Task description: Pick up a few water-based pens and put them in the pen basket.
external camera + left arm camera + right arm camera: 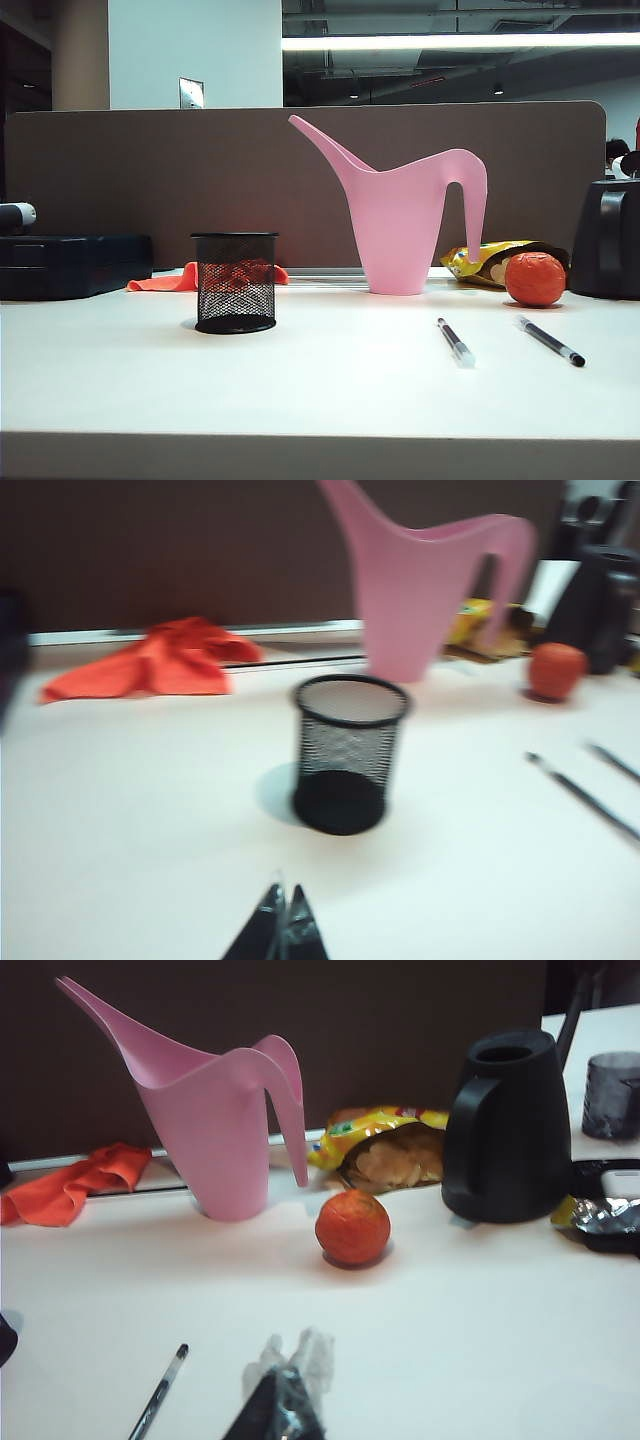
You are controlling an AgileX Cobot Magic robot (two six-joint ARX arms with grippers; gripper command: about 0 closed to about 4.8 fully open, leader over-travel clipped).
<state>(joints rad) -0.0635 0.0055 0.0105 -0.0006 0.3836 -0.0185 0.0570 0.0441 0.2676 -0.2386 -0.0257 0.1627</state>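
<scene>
We see two thin clear-barrelled water-based pens [455, 341] [551, 340] lying flat on the white table [300, 380], in front of the tall pink plastic watering can [400, 215], well apart from the small black wire-mesh pen basket [235, 282] standing upright to their left. Our left gripper [281, 930] hovers near the basket with its tips pressed together, grasping nothing. Our right gripper [283, 1405] is likewise clenched and empty above the table, close to one pen [160, 1392].

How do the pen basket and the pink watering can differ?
The pen basket is black see-through wire mesh; the pink watering can is solid pink. The basket is much shorter than the can. The basket is a plain open cylinder; the can has a long spout and a looped handle. The basket stands nearer the table's front edge, the can farther back by the partition. Both stand upright on the white table.
</scene>
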